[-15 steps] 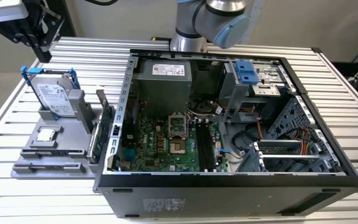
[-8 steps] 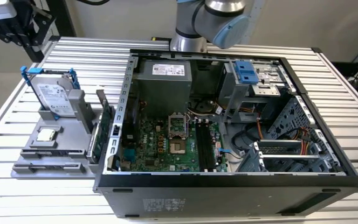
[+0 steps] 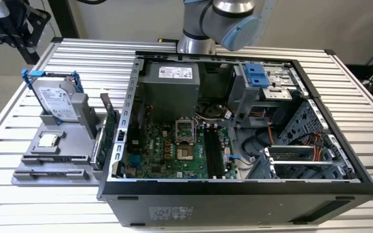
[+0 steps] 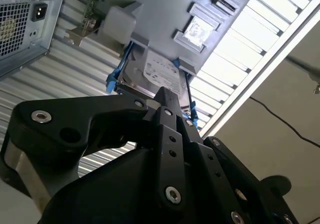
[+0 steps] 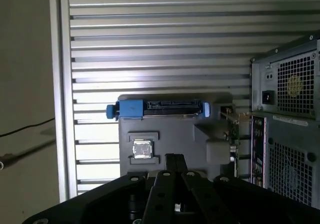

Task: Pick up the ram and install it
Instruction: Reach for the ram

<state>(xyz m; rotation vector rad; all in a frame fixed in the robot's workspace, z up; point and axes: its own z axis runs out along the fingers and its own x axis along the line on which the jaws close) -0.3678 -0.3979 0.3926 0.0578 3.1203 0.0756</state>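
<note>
None of the task's steps shows as done. The ram (image 3: 99, 145), a long, narrow, dark circuit-board stick, stands on edge in the flat grey plastic parts holder (image 3: 47, 172). The holder lies on the slatted aluminium table (image 3: 89, 58), at the exterior view's left of the open black desktop computer case (image 3: 238, 194). The ram sits just beside the larger green card (image 3: 112, 124) with its metal bracket, and we cannot cleanly tell the two apart there. On the green motherboard (image 3: 167, 155) the long black memory slots (image 3: 213, 153) look bare to us. We therefore judge that both the pick and the install remain to be done.

The black two-fingered gripper (image 5: 173, 158) hangs above the holder, well apart from it. Below it are the silver boxy hard drive (image 5: 155, 108) in its blue carrier and the small square silver processor chip (image 5: 142, 148). In both wrist views its fingers (image 4: 170, 109) draw together to a narrow tip, and we see nothing held between them. The grey and blue robot arm (image 3: 232, 17) rises at the far side of the case, away from the ram.
</note>
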